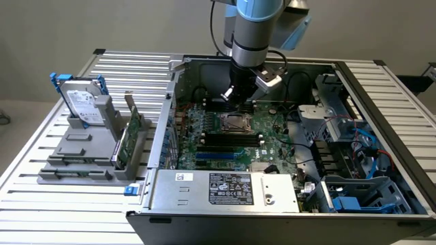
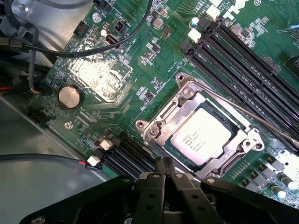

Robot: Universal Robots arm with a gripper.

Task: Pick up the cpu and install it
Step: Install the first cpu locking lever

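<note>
On the slatted surface (image 1: 41, 168), at nine o'clock from the open computer case (image 1: 286, 206), a grey rack (image 1: 85, 153) holds a hard drive (image 1: 85, 107) and a green circuit card (image 1: 129, 135). At the motherboard's (image 1: 204, 127) centre, the cpu (image 2: 201, 136) sits in its socket (image 1: 236, 123). Just above it at twelve o'clock, the tool (image 2: 163, 163) is fully closed, holding nothing.

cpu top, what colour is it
Silvery metal, with small dark print; the cpu shows best in the wrist view.

I'm counting one cpu (image 2: 201, 137) sitting in one socket (image 2: 156, 128), one hard drive (image 1: 85, 106) at upper left, one green card (image 1: 129, 133), one computer case (image 1: 225, 194).
</note>
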